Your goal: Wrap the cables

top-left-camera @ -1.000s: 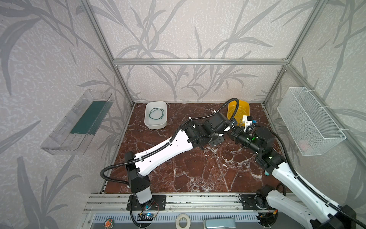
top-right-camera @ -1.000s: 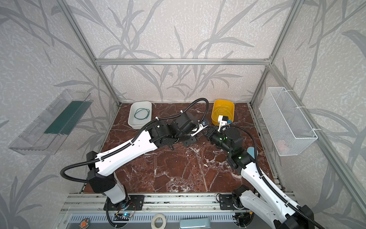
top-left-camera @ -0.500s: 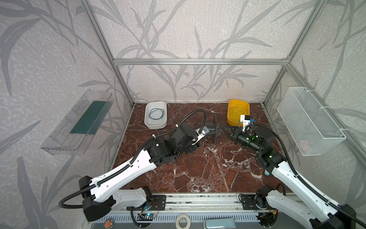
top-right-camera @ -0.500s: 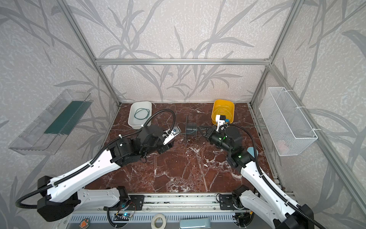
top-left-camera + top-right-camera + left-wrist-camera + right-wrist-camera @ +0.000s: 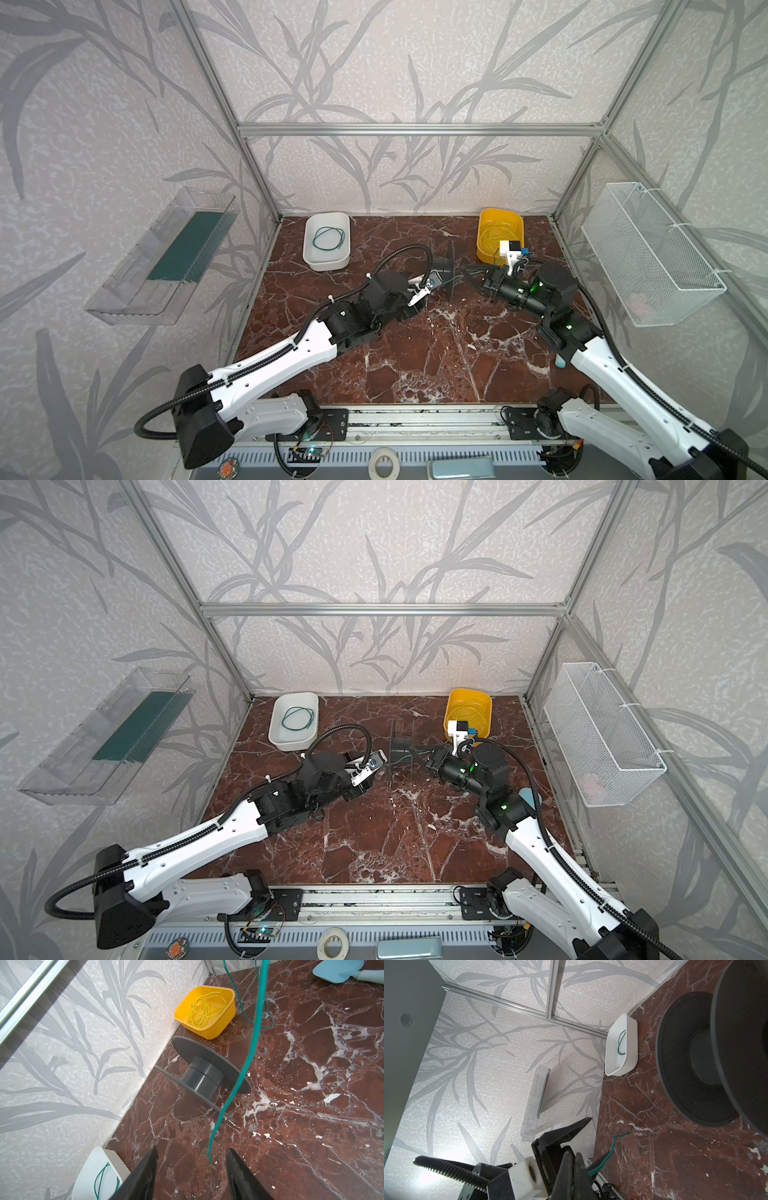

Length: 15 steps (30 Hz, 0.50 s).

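Dark red marble tabletop (image 5: 415, 353) with white veins. Yellow tub (image 5: 209, 1031) holds yellow wire (image 5: 199, 1012); white tub (image 5: 326, 262) holds green cable (image 5: 328, 239). Dark grey spool (image 5: 200, 1078). Pale walls (image 5: 395, 62), grey leaf pattern.

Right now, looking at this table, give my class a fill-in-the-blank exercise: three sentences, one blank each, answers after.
1. The loop in the white tub is ___ in colour.
2. The tangle in the yellow tub is ___ in colour.
3. The left gripper is open; the right gripper is ___ on the green cable.
Missing words: green; yellow; shut.
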{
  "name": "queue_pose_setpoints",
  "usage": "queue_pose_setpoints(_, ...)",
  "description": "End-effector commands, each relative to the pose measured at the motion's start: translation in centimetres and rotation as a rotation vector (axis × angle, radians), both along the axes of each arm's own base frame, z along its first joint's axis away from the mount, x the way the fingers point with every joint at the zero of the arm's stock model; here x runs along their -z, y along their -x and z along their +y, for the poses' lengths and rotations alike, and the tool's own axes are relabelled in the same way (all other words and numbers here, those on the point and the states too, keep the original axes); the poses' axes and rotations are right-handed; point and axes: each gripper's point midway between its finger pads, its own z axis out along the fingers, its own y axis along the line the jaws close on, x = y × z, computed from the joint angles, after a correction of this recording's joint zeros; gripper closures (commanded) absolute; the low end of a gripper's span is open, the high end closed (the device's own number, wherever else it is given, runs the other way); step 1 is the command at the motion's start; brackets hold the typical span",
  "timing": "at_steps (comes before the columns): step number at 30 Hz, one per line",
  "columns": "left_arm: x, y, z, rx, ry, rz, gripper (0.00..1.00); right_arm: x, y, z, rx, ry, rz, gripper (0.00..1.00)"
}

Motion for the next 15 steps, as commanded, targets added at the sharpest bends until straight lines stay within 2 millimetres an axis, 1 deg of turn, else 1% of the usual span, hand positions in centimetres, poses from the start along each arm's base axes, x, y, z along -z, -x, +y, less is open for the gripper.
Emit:
queue_pose_setpoints(1,-0.3,-0.1,-0.6,0.035,0.035,0.0,0.49,-2.5,0.8,0.0,-0.033,-0.047,-0.058,1.0)
queue_pose_setpoints(4,0.4,-0.2,-0.8,0.039,0.033,0.03,0.51,-2.8,0.9,-0.1,-0.034,-0.053,-0.063,1.0)
queue_pose_setpoints(10,1.2,0.6,-1.4,0.072,0.048,0.095,0.52,-3.0,0.9,-0.4,-0.033,-0.059,-0.064,1.0)
queue_pose_setpoints(11,1.2,0.6,-1.4,0.07,0.049,0.095,0.55,-3.1,0.9,-0.4,-0.033,-0.058,-0.065,1.0)
queue_pose_setpoints(15,1.3,0.2,-1.5,0.063,0.035,0.093,0.72,-2.9,0.8,-0.4,-0.035,-0.06,-0.06,1.0)
